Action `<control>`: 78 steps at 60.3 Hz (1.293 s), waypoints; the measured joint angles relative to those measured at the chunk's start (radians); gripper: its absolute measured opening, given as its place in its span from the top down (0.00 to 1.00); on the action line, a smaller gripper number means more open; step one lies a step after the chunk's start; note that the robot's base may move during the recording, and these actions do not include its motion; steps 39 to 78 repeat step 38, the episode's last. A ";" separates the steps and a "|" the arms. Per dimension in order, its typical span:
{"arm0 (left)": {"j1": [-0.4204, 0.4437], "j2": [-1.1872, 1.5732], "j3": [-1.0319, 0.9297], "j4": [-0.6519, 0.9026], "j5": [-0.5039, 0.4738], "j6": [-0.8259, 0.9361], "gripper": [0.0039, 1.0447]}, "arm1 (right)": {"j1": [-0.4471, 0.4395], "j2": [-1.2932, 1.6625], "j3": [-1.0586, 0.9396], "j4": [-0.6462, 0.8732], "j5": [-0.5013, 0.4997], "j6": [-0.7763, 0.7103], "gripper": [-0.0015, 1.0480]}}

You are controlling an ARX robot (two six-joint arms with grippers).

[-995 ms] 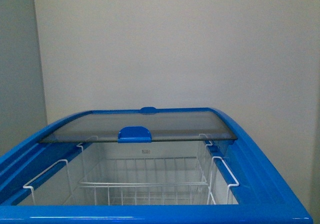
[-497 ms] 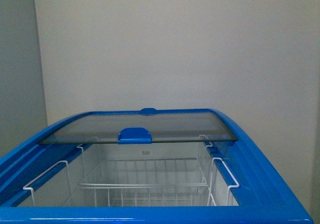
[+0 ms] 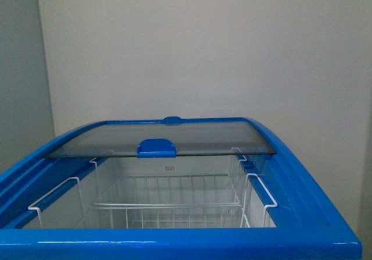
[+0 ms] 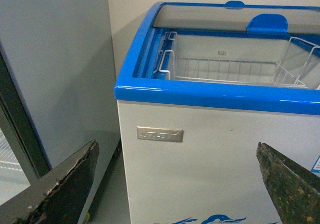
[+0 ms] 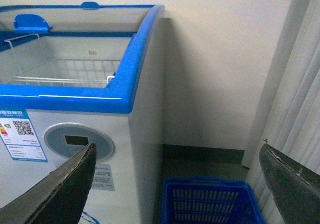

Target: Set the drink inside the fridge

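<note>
The fridge (image 3: 174, 237) is a white chest freezer with a blue top rim. Its near half stands open and shows white wire baskets (image 3: 168, 205) inside. The curved glass lid (image 3: 163, 141) with a blue handle (image 3: 156, 148) covers the far half. The fridge also shows in the left wrist view (image 4: 210, 96) and the right wrist view (image 5: 75, 101). My left gripper (image 4: 180, 184) is open and empty, low in front of the fridge's white front wall. My right gripper (image 5: 182, 184) is open and empty, by the fridge's right front corner. The drink is not in view.
A blue plastic lattice crate (image 5: 210, 201) sits on the floor right of the fridge, between my right fingers. A pale curtain (image 5: 295, 98) hangs beside it. A tall grey-white cabinet (image 4: 55, 68) stands left of the fridge. A plain wall lies behind.
The front view has shifted slightly: the fridge rim sits a little higher in the picture. Nothing on the fridge has moved.
</note>
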 joint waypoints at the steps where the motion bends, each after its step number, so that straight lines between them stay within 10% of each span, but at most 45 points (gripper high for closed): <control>1: 0.000 0.000 0.000 0.000 0.000 0.000 0.08 | 0.000 0.000 0.000 0.000 0.000 0.000 0.07; 78: 0.000 0.000 0.000 0.000 0.000 0.000 0.08 | 0.000 0.000 0.000 0.000 0.000 0.000 0.07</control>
